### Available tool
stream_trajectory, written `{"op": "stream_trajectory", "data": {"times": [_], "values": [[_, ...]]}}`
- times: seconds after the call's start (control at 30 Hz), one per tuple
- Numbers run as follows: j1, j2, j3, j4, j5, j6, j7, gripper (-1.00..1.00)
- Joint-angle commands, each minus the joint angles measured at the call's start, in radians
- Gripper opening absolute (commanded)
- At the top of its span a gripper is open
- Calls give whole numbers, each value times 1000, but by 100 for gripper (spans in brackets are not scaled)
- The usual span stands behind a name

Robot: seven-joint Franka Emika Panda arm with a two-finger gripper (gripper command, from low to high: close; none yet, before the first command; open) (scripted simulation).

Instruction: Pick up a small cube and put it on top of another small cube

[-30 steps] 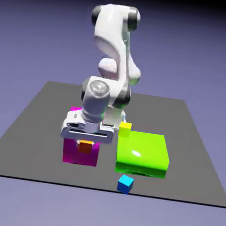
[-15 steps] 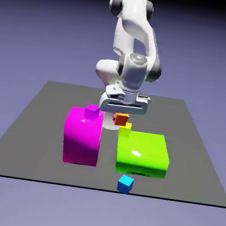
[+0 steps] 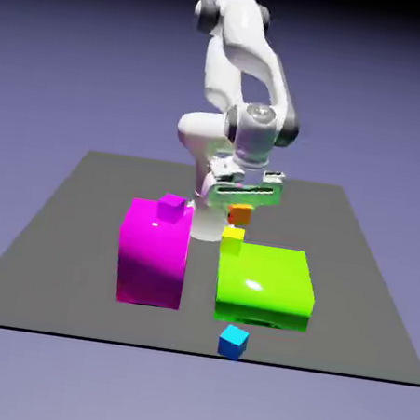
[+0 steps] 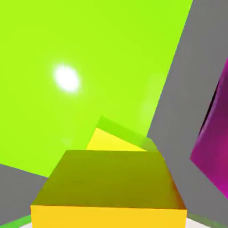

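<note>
Exterior view: the gripper (image 3: 240,209) hangs above the back edge of the large lime-green block (image 3: 265,284), its fingers pinching the small orange cube (image 3: 239,214) between them. The orange cube is in the air, directly over the small yellow cube (image 3: 233,241) and a little apart from it, with a gap showing between the two. The yellow cube stands on top of the lime-green block, at that block's corner nearest the big magenta block (image 3: 154,254). A small magenta cube (image 3: 171,208) sits on top of the big magenta block, and a small blue cube (image 3: 232,341) lies on the counter in front of the lime-green block. By my reading, the carry is done and the placing step is in hand

Hand view: the orange cube (image 4: 109,191) fills the lower part of the picture, hiding the fingers. Just beyond its far edge a strip of the yellow cube (image 4: 109,141) shows, against the lime-green block's top. The next move calls for a straight descent, the cubes squared up, until orange rests on yellow, and only then a release
</note>
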Motion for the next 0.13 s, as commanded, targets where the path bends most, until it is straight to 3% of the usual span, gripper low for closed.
{"op": "stream_trajectory", "data": {"times": [0.0,0.1], "values": [[0,0,0,0,-3,0,2,100],[-1,-49,-4,37,-6,-87,2,100]]}}
